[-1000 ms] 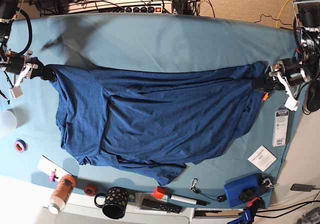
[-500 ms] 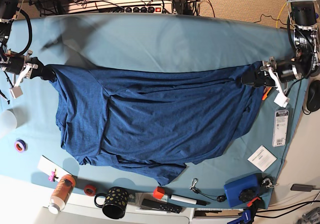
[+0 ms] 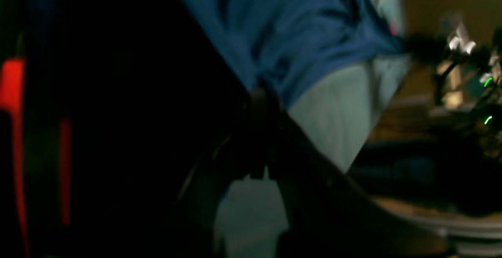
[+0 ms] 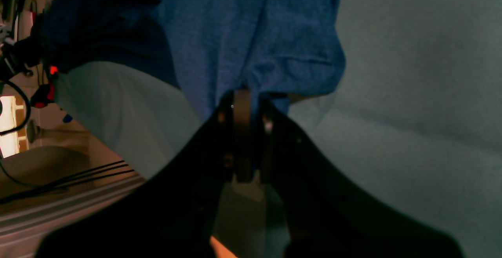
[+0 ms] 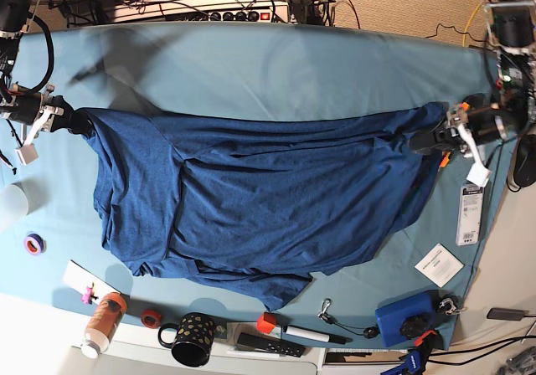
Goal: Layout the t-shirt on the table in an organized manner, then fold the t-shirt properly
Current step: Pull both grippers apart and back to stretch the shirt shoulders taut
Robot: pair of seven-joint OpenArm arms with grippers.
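Left wrist view, dark and blurred: the left gripper [image 3: 262, 105] is pressed together on a bunch of the shirt [image 3: 298, 26]; cloth runs up and away from it over the table [image 3: 333, 113].

Right wrist view: the right gripper [image 4: 243, 105] pinches another shirt [image 4: 251, 30] edge, fabric leading straight ahead.

Base view: the shirt [image 5: 268, 199] lies mid-table [image 5: 276, 65], long axis side to side between both grippers, bulk sagging toward the near edge; judging by this, any spreading pull runs along that axis, each arm equally near its own end.
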